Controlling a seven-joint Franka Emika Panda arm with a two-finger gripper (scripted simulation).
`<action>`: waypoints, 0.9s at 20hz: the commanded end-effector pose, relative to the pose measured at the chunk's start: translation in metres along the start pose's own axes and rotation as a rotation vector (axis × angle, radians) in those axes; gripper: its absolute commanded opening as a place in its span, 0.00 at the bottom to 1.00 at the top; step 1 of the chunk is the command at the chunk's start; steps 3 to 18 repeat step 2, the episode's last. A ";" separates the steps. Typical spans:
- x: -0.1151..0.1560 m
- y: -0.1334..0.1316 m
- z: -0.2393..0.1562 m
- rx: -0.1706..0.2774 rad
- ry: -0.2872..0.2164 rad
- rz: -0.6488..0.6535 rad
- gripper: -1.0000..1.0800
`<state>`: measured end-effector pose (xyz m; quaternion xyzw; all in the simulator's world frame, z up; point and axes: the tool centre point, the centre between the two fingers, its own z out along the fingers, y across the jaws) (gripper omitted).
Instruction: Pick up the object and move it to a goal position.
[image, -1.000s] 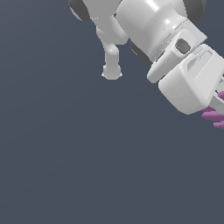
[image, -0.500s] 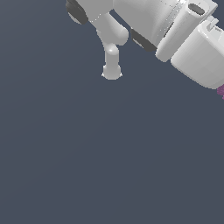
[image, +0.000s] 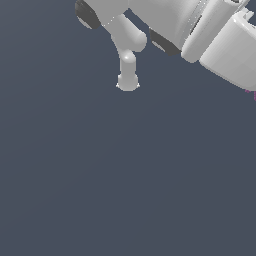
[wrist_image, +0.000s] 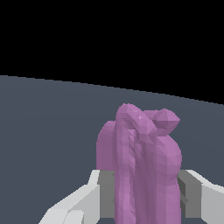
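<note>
The purple-pink lumpy object (wrist_image: 142, 166) sat clamped in the hand (wrist_image: 142, 197), its lobes rising between the two grey fingers (wrist_image: 105, 194) that pressed its sides, as the wrist view showed. In the exterior view, the white arm (image: 220, 45) crowded the upper right corner, and only a sliver of purple (image: 254, 95) peeked past it at that view's right edge, above the dark grey bench (image: 100, 175).
</note>
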<state>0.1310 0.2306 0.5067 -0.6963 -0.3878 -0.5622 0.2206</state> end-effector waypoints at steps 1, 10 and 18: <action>-0.001 0.000 0.001 0.000 -0.002 0.001 0.00; -0.001 0.000 0.001 0.000 -0.003 0.001 0.00; -0.001 0.000 0.001 0.000 -0.003 0.001 0.00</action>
